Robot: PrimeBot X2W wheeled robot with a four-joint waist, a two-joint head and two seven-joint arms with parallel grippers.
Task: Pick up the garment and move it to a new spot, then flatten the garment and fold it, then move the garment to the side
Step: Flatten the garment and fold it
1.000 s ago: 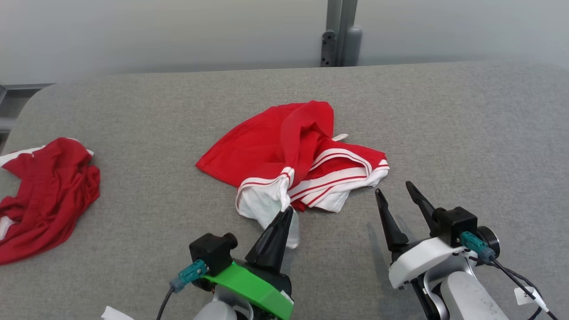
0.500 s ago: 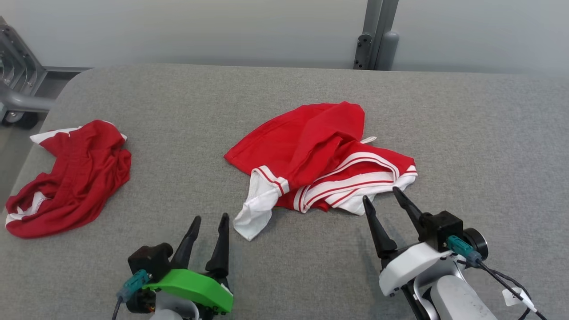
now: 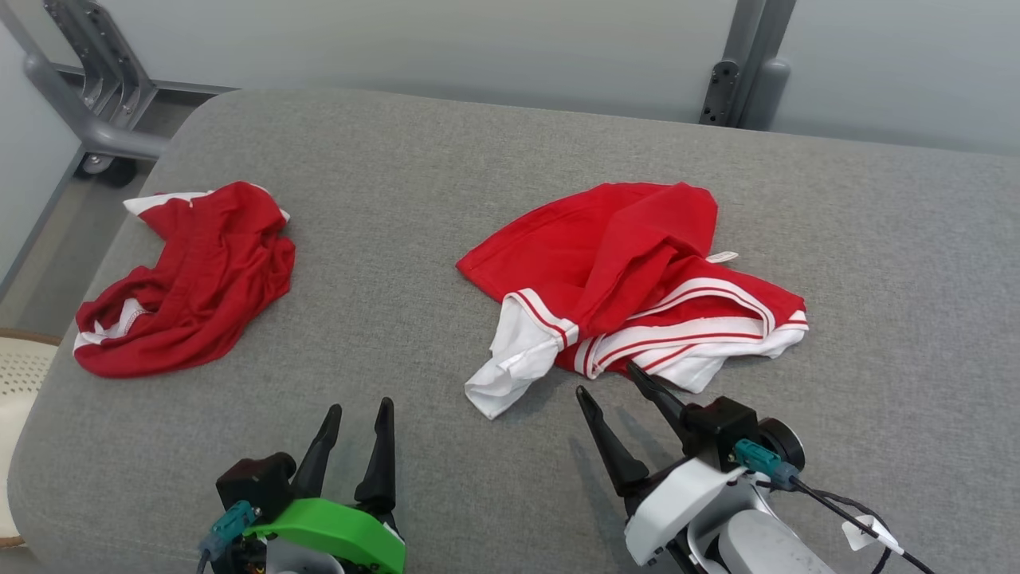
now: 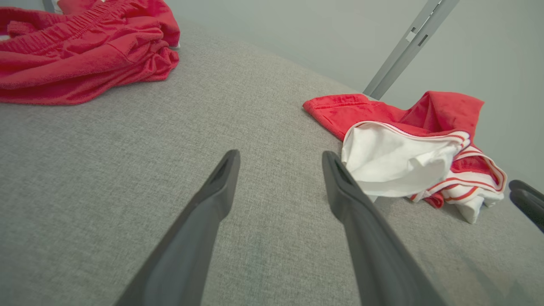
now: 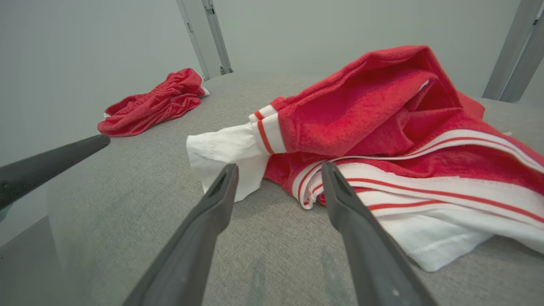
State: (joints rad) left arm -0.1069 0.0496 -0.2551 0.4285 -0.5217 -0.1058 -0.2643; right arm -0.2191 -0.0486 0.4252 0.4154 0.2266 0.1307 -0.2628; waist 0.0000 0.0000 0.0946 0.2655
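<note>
The garment (image 3: 629,279), red with white striped trim and a white sleeve, lies crumpled in the middle of the grey table (image 3: 398,199). My left gripper (image 3: 358,408) is open and empty, near the front edge, to the left of the sleeve and apart from it. In the left wrist view its fingers (image 4: 221,187) frame bare table, with the garment (image 4: 403,148) to their right. My right gripper (image 3: 607,381) is open, its tips just short of the garment's near striped hem. In the right wrist view the garment (image 5: 382,127) fills the space beyond the right gripper (image 5: 278,166).
A second crumpled red garment (image 3: 187,279) lies at the table's left end. A grey metal post (image 3: 741,72) stands behind the table. A wheeled metal frame (image 3: 88,104) is at the back left. A pale woven object (image 3: 20,375) sits beyond the left edge.
My left gripper has let go of the white sleeve, opened and drawn back to the left. The sleeve now lies on the table. The camera has turned left, shifting the picture.
</note>
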